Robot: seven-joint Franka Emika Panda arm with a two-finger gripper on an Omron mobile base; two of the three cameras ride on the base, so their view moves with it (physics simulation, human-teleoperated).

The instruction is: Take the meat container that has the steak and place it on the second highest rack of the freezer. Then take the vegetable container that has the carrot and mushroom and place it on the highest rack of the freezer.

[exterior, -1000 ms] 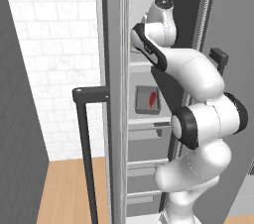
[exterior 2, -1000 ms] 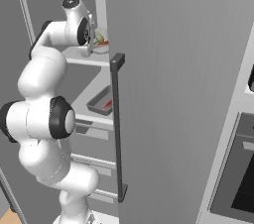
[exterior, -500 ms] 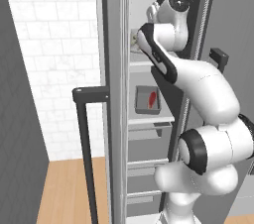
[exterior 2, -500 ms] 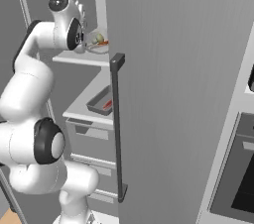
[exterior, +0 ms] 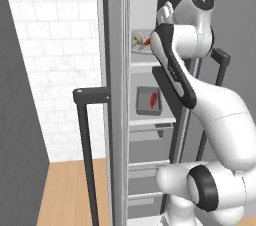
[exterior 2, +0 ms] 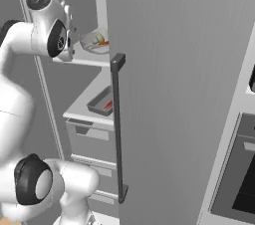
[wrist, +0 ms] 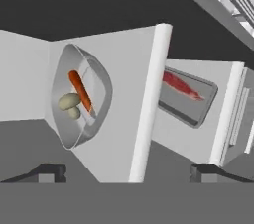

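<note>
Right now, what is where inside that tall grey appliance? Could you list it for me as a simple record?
appliance: tall grey freezer, door open
highest rack: pale rounded-corner vegetable container, holding a slim orange carrot and a beige mushroom
second highest rack: dark-grey rectangular meat container with a flat red steak inside
below the racks: grey drawers
gripper: open, holding nothing, apart from both containers, facing the racks
task: both containers sit on their racks
</note>
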